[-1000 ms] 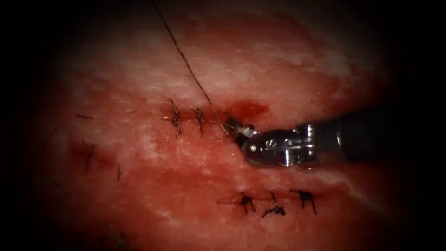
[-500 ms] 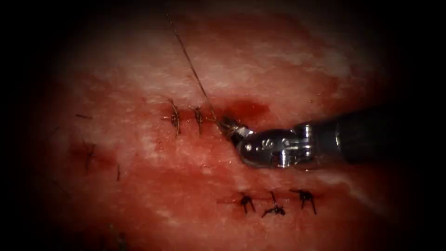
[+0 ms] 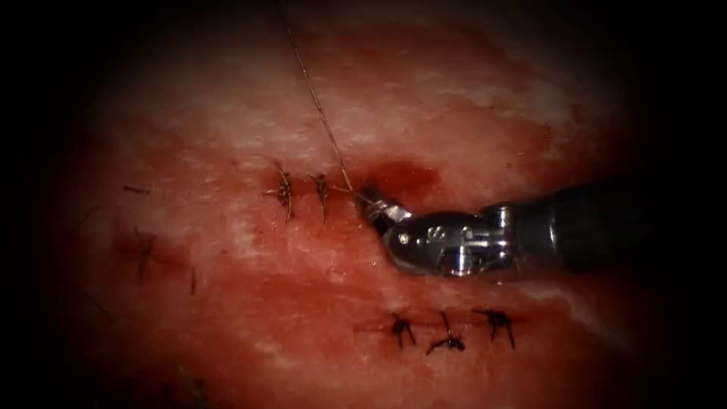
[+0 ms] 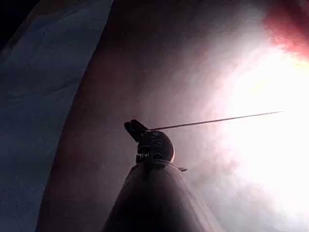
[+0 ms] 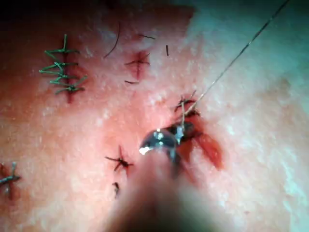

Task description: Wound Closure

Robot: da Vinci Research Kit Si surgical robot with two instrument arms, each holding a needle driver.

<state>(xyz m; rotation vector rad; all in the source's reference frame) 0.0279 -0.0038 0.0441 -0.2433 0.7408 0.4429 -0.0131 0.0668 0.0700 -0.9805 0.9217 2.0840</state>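
On the tissue (image 3: pixel 227 250), the cut (image 3: pixel 356 193) being worked ran roughly left to right in the endoscope view, and two stitches (image 3: pixel 286 193) already closed its left part, side by side. Its right end gaped a little, with red fluid (image 3: pixel 401 178) pooled there, so by my judgement the closure was past halfway with at least the open right end left. A single taut thread (image 3: pixel 314 106) rose from the cut, just right of the second stitch, up and to the left. The left arm's tool (image 4: pixel 135 129) was clamped on that thread in the left wrist view, the strand running straight away from its closed jaws. The right arm's tool (image 3: pixel 372 206) came in from the right, its tip down at the cut where the thread met the tissue; I could not tell whether its jaws were apart or together, or what they held. Below lay a separate row of three dark knots (image 3: pixel 447 333). I could make out no needle.
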